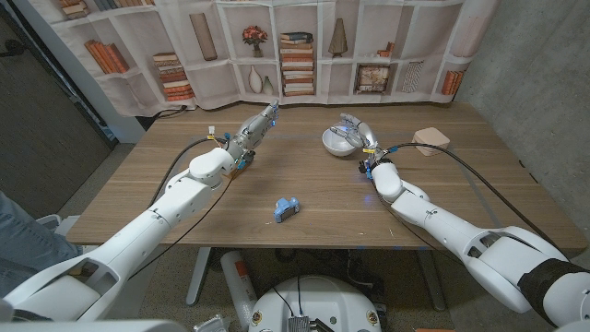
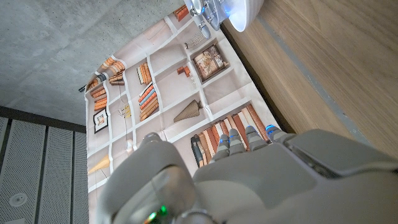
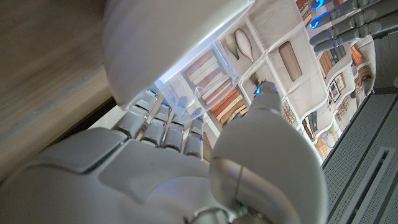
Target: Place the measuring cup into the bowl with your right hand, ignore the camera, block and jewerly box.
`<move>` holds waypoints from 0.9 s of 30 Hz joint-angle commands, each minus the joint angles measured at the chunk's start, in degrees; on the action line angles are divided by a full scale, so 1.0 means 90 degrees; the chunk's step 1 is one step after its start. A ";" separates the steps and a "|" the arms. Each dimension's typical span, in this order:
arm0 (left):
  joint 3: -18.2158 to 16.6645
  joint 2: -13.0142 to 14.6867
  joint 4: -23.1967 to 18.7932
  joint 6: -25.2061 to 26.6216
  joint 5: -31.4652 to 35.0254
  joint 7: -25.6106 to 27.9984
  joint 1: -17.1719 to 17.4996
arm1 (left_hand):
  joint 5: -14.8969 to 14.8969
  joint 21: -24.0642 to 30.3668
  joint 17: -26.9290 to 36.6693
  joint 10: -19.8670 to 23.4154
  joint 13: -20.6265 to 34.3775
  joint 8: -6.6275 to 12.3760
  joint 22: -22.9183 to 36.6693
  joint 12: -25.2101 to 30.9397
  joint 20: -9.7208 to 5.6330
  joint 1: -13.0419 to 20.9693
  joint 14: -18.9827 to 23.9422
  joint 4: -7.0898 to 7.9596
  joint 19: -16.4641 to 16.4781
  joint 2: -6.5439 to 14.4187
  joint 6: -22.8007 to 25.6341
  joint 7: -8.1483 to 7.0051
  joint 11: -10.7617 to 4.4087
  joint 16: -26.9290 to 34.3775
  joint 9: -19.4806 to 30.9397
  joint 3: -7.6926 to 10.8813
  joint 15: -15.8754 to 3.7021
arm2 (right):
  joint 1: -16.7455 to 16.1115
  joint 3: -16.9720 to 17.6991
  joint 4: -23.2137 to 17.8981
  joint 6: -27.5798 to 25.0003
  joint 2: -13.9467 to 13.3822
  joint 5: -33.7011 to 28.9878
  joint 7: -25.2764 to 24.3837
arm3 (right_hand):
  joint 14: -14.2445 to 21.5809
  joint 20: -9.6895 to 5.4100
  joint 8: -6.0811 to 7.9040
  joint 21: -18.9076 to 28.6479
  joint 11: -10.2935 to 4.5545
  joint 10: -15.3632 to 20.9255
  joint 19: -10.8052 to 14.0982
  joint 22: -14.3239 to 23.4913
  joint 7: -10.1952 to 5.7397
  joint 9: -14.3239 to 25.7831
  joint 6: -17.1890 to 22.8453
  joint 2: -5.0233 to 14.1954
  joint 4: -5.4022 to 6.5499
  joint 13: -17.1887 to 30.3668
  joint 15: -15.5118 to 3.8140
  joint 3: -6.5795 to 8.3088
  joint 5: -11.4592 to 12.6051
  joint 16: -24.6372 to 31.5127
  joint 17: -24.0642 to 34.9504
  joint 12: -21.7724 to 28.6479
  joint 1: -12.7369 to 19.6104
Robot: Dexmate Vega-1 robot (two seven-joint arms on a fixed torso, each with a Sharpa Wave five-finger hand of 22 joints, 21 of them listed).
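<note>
Right hand (image 1: pixel 355 135) over the bowl (image 1: pixel 336 143), apparently grasping the measuring cup (image 3: pixel 186 102).
Lower it inside the rim before letting go.

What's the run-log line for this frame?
stage: placing | right robot hand: holds measuring cup over bowl | left robot hand: idle, open | cup not released
</note>
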 commanded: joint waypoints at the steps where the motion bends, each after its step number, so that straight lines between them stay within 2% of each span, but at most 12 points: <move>1: 0.0015 0.0003 0.0030 0.0009 -0.0007 -0.0033 -0.0018 | -0.0002 0.0001 0.0028 0.0025 0.0015 -0.0014 0.0010 -0.0018 -0.0009 0.0003 0.0028 0.0000 -0.0247 0.0051 0.0010 -0.0024 -0.0002 -0.0008 0.0025 -0.0038 0.0007 | 0.0006 -0.0029 -0.0015 -0.0034 0.0007 -0.0022 0.0051 | -0.0054 0.0080 -0.0016 -0.0012 0.0019 -0.0055 0.0004 0.0016 -0.0008 0.0023 -0.0065 0.0007 0.0012 0.0009 -0.0003 -0.0044 0.0049 0.0012 0.0010 -0.0017 -0.0047; 27: 0.0065 -0.0045 0.0067 -0.0011 0.0021 -0.0079 -0.0075 | -0.0005 0.0002 0.0028 0.0022 0.0015 -0.0016 0.0010 -0.0019 -0.0018 0.0019 0.0031 -0.0002 -0.0247 0.0074 0.0010 -0.0027 0.0005 -0.0007 0.0025 -0.0060 0.0016 | -0.0270 0.0164 -0.0954 -0.0360 -0.0327 -0.0151 -0.0008 | -0.0108 0.0141 0.0042 0.0007 -0.0016 -0.0059 -0.0045 0.0021 0.0060 0.0026 -0.0131 0.0080 0.0104 -0.0003 0.0062 -0.0111 0.0177 0.0046 0.0015 0.0045 -0.0175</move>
